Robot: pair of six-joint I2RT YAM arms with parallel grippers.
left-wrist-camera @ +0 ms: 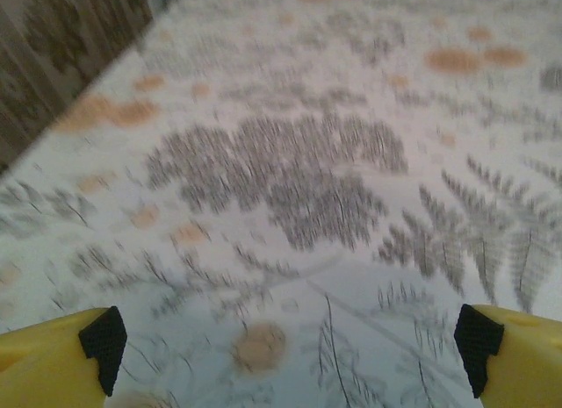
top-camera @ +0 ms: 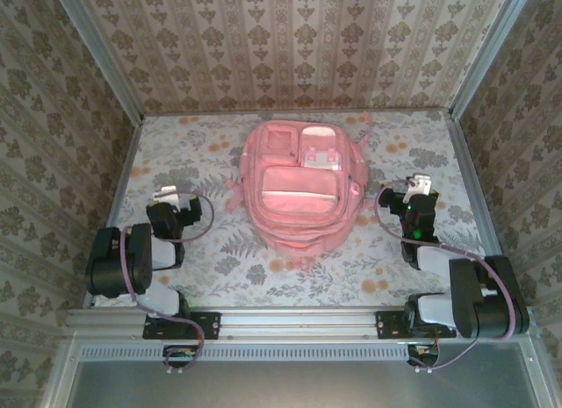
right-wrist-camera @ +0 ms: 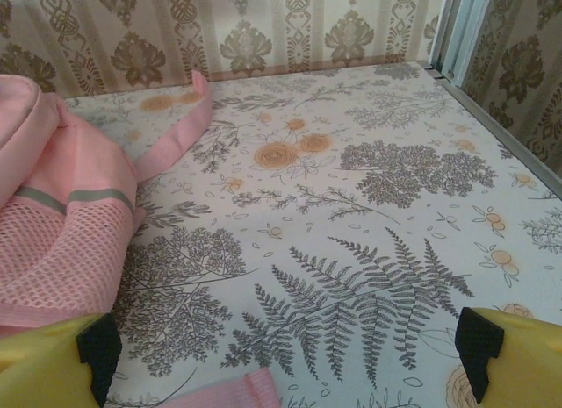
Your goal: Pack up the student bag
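The pink student bag (top-camera: 299, 190) lies flat in the middle of the table, front pockets up, with a small white patch near its top. My left gripper (top-camera: 167, 197) hovers to the bag's left, open, its yellow fingers (left-wrist-camera: 53, 360) wide apart over bare cloth. My right gripper (top-camera: 420, 187) stands to the bag's right, open and empty. In the right wrist view the bag's mesh side pocket (right-wrist-camera: 61, 250) and a strap (right-wrist-camera: 176, 136) fill the left side, and a strap end (right-wrist-camera: 237, 392) lies between the fingers (right-wrist-camera: 518, 355).
A floral tablecloth (top-camera: 219, 259) covers the table. Patterned walls (top-camera: 290, 39) close in the back and both sides. A metal rail (top-camera: 290, 322) runs along the near edge by the arm bases.
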